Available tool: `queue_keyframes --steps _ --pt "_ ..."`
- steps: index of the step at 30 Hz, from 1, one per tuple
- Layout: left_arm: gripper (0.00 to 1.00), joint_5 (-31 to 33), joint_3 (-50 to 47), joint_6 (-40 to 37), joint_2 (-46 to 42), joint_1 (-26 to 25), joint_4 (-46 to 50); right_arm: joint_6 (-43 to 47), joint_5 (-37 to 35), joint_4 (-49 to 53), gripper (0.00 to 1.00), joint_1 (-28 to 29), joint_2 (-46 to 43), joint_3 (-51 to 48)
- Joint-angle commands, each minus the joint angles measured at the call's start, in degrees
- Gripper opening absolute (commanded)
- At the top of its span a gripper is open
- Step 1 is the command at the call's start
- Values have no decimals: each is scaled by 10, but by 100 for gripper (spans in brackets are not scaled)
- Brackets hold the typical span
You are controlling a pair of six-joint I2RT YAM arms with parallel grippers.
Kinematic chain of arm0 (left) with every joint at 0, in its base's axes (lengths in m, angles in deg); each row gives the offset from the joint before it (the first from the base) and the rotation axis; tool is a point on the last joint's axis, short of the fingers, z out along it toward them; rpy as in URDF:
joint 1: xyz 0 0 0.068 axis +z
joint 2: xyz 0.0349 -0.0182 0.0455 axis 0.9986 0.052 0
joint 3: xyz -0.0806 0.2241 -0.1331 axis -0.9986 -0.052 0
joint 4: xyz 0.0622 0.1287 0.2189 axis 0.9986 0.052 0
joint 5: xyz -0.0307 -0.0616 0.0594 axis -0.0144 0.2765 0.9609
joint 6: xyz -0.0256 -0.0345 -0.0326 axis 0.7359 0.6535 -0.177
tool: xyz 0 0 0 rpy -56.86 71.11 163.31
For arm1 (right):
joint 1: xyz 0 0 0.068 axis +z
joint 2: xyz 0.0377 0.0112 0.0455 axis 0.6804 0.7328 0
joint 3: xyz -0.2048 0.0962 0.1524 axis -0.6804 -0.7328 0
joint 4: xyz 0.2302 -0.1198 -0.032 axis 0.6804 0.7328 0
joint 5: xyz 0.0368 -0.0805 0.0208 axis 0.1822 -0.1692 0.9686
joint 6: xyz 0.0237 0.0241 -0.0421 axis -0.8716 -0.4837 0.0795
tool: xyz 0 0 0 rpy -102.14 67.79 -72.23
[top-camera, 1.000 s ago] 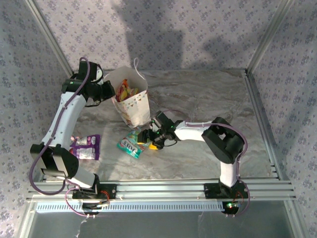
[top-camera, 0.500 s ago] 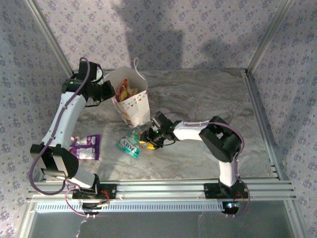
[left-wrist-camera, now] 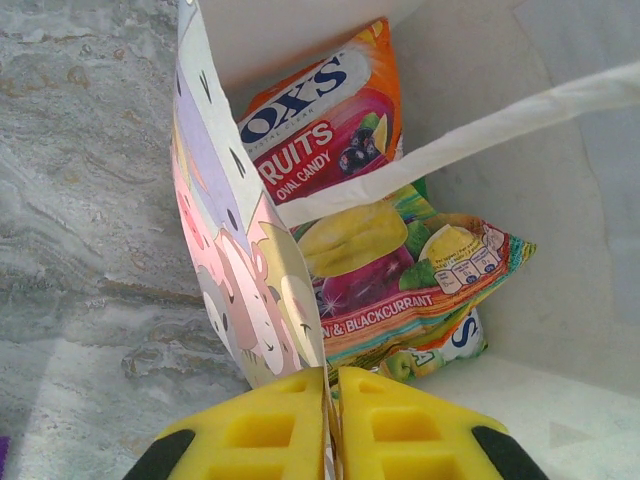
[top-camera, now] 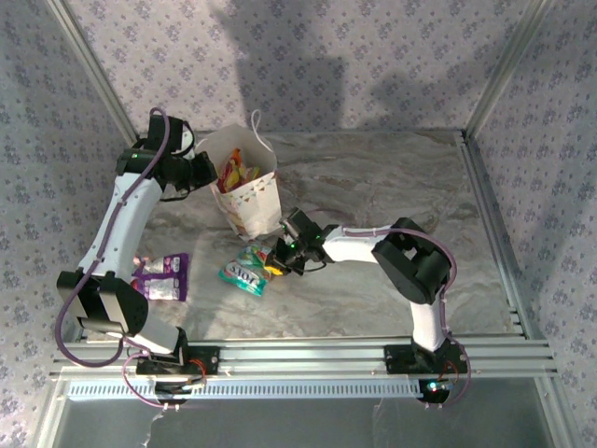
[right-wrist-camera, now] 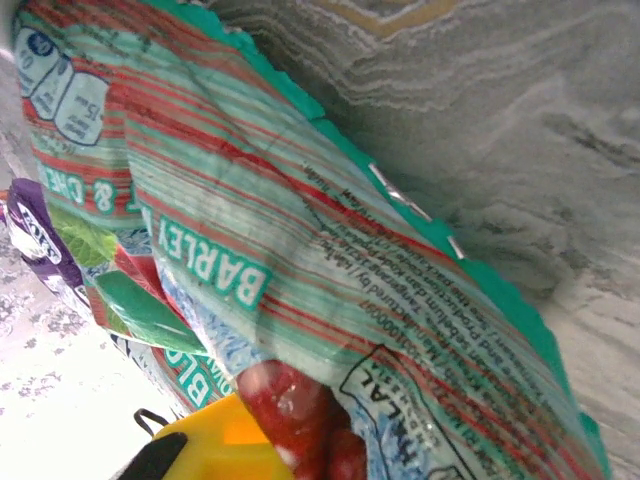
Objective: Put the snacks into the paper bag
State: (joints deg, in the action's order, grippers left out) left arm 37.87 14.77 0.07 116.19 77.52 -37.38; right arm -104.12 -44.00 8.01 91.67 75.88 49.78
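Right wrist view: teal packet (right-wrist-camera: 330, 300) very close, edges cut off, print partly legible. One yellow finger (right-wrist-camera: 215, 445) peeks under it, other hidden. Top view: right gripper (top-camera: 276, 262) low on surface (top-camera: 392, 177), closed, clamped on teal packet edge. Left gripper (left-wrist-camera: 330, 385) pinched together on paper bag (top-camera: 250, 191) wall; bag upright, back left. Inside: red-orange packet (left-wrist-camera: 320, 110), yellow-green packet (left-wrist-camera: 400, 260), more beneath, count unclear; cord handle (left-wrist-camera: 480, 132) crosses them. Purple packet (top-camera: 163, 277) flat beside left arm. Surface grey marbled; walls lilac floral, metal frame.

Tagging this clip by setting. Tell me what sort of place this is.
Probably a robot lab test cell: two arms bolted to an aluminium rail, patterned walls on a metal frame, a table with a paper bag.
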Motion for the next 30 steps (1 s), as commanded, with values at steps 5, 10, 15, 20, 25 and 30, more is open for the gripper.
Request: queue_keyframes --steps 5,10,15,20,25,30 --pt "13 -12 8 -12 -6 -6 21 114 -70 174 0 -10 -33 24" --pt "16 -5 29 -22 1 -6 39 175 -75 235 0 -17 -72 26" --pt "17 0 54 -34 13 -6 63 228 -109 300 0 -18 -122 27" --pt "17 3 71 -39 24 -6 82 257 -157 349 0 -26 -192 25" --pt "15 11 107 -59 43 -6 121 283 -184 382 0 -48 -256 35" --pt "15 31 135 -86 54 -6 141 306 -212 412 0 -64 -296 80"
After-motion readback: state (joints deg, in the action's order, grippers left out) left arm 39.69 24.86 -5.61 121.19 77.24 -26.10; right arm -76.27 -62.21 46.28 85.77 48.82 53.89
